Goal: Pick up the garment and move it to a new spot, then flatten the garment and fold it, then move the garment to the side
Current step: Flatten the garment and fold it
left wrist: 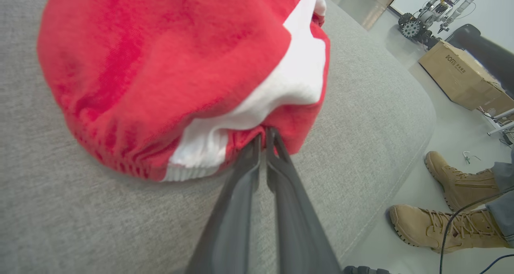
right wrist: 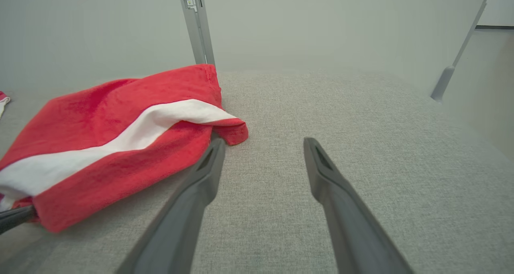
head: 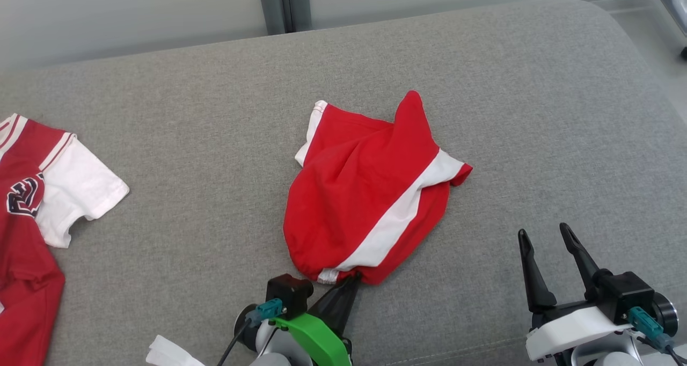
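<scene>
The garment [head: 365,194] is a pair of red shorts with a white side stripe, lying crumpled in the middle of the grey cushion [head: 483,87]. My left gripper [head: 351,280] sits at its near waistband edge. In the left wrist view the left gripper [left wrist: 264,134] has its two fingers pressed close together, pinching the hem of the garment [left wrist: 168,65]. My right gripper [head: 545,237] stands open on the bare cushion to the right of the shorts. In the right wrist view the right gripper [right wrist: 263,145] is empty, beside a corner of the garment [right wrist: 100,145].
A red and white shirt [head: 32,221] lies at the cushion's left edge. A white cloth scrap [head: 172,352] shows near my left arm. Off the cushion's right side stand a person's tan boots [left wrist: 453,177] and a cardboard box [left wrist: 461,77]. A grey post [head: 279,6] rises behind.
</scene>
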